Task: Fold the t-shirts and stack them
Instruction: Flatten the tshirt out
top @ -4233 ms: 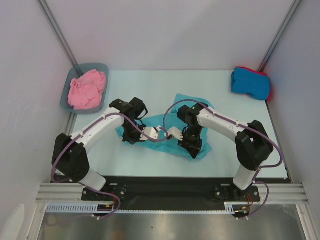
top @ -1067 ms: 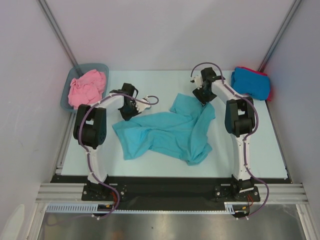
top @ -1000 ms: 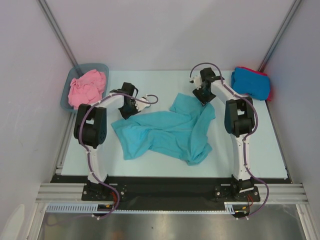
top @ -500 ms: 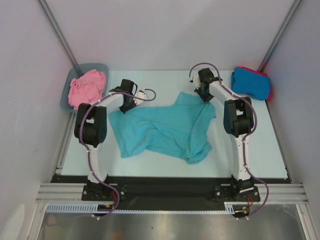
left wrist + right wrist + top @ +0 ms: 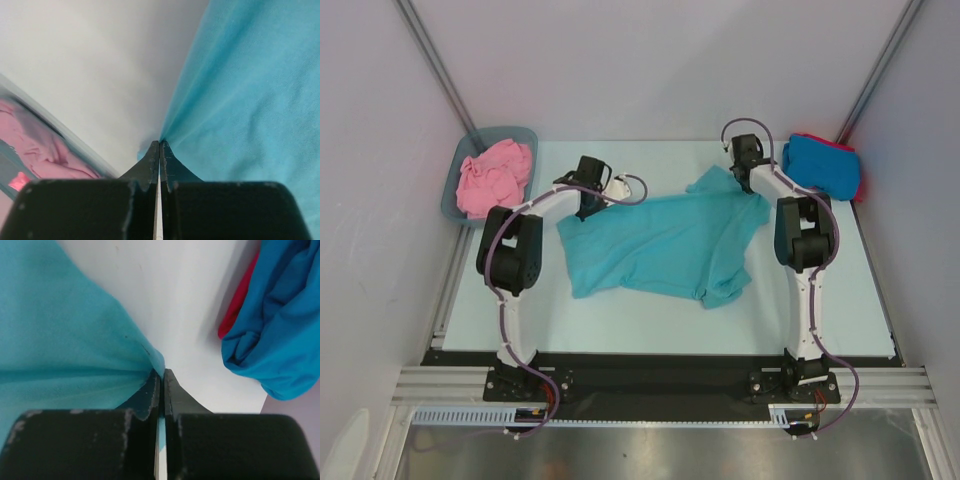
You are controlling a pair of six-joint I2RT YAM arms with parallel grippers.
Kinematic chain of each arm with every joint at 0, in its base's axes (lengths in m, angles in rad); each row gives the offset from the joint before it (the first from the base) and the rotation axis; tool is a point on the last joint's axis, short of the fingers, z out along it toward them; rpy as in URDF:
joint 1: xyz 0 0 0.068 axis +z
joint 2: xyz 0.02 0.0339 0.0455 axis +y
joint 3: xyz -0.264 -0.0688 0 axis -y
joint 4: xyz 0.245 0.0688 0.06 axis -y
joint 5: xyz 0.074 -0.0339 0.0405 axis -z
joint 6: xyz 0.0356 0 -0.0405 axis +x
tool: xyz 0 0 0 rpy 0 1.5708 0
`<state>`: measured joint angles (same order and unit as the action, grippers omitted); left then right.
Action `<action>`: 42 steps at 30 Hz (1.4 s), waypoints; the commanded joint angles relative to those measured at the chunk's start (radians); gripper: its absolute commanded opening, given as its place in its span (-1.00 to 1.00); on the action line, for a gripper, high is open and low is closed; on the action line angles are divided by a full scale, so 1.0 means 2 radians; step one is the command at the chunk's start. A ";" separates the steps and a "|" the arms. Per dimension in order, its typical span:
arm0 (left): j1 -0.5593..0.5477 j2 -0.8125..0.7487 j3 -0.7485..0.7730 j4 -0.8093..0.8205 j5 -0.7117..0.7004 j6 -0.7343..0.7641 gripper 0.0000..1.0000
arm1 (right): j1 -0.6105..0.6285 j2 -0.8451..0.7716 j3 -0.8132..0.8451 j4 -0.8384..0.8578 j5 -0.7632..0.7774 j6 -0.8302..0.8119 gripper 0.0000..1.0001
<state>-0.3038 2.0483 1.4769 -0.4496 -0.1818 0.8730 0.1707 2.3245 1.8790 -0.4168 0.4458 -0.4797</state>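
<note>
Pinching the teal t-shirt (image 5: pixel 665 240) by its far edge, we have the left gripper (image 5: pixel 159 146) and right gripper (image 5: pixel 161 374) both clamped on it. It lies spread across the counter (image 5: pixel 620 325).

A robot lab test cell: plain white walls (image 5: pixel 650 70) close in the pale counter (image 5: pixel 650 335) on three sides, metal posts (image 5: pixel 432 62) rise from its far corners, and along its near edge two arms (image 5: pixel 505 255) are bolted to an aluminium rail (image 5: pixel 880 383) with slotted cable ducts (image 5: pixel 460 414).
</note>
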 commanded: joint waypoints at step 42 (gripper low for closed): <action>-0.015 0.012 0.006 -0.042 -0.007 0.040 -0.20 | 0.027 0.102 0.150 0.001 -0.079 0.050 0.77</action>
<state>-0.3435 2.0815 1.4681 -0.4965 -0.2729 0.9470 0.2279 2.4989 2.1426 -0.4210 0.2874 -0.3935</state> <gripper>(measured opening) 0.397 0.886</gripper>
